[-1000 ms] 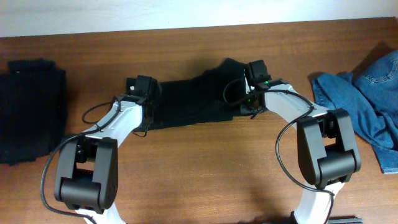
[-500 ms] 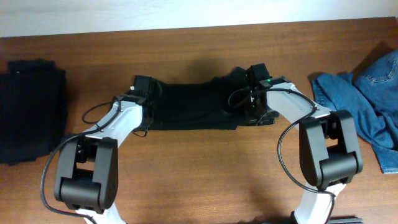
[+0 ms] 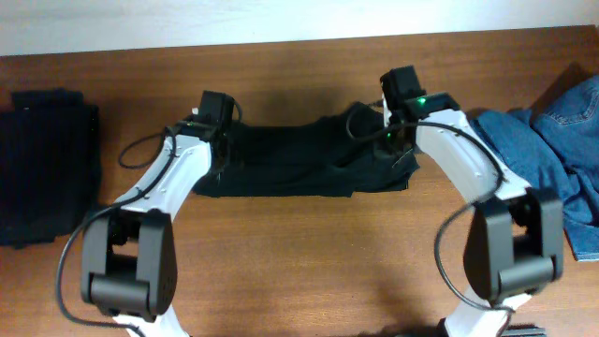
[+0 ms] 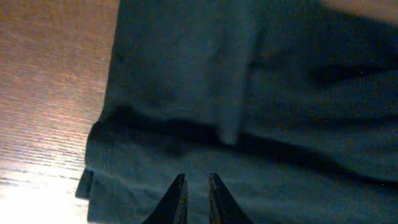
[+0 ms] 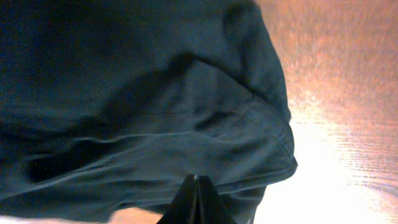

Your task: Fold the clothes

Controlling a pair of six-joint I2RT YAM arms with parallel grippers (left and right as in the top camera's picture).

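Observation:
A black garment (image 3: 299, 161) lies spread across the middle of the wooden table (image 3: 299, 271), with a raised fold near its right end. Its left hem fills the left wrist view (image 4: 186, 81), and its right corner shows in the right wrist view (image 5: 186, 112). My left gripper (image 4: 196, 180) hovers over the garment's left end with a narrow gap between its fingers and no cloth between them. Over the garment's right end, my right gripper (image 5: 196, 179) has its fingertips pressed together, and I see no cloth pinched in them.
A folded pile of dark clothes (image 3: 47, 164) sits at the table's left edge. A crumpled blue denim garment (image 3: 552, 150) lies at the right edge. A pale wall strip (image 3: 299, 19) runs along the table's far side.
Both grippers moved up. The garment now lies wider and flatter, its right end further right. The left jaws went from shut to slightly apart.

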